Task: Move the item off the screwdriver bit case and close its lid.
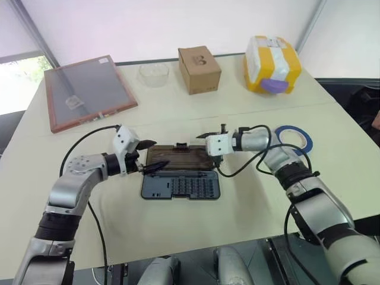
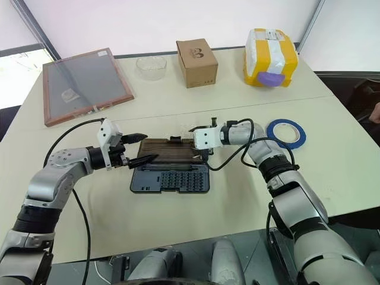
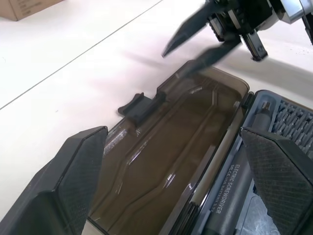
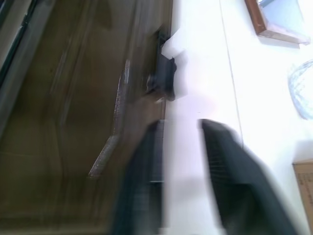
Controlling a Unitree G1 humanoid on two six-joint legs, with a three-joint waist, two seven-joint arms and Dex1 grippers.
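The screwdriver bit case (image 1: pixel 181 187) lies open in the middle of the table, its dark tray holding an electric screwdriver (image 3: pixel 234 186) and rows of bits. Its brown see-through lid (image 1: pixel 178 157) lies flat behind the tray with nothing on it. My left gripper (image 1: pixel 151 155) is open at the lid's left end, fingers spread wide over it. My right gripper (image 1: pixel 208 138) is open at the lid's far right edge, one finger over the rim and the other over the bare table, near the lid's latch (image 4: pixel 164 78). A blue tape roll (image 1: pixel 294 138) lies on the table right of the case.
Along the back of the table stand a framed board (image 1: pixel 89 91), a clear bowl (image 1: pixel 154 73), a cardboard box (image 1: pixel 199 69) and a yellow and white container (image 1: pixel 271 64). Black cables run from both wrists across the table.
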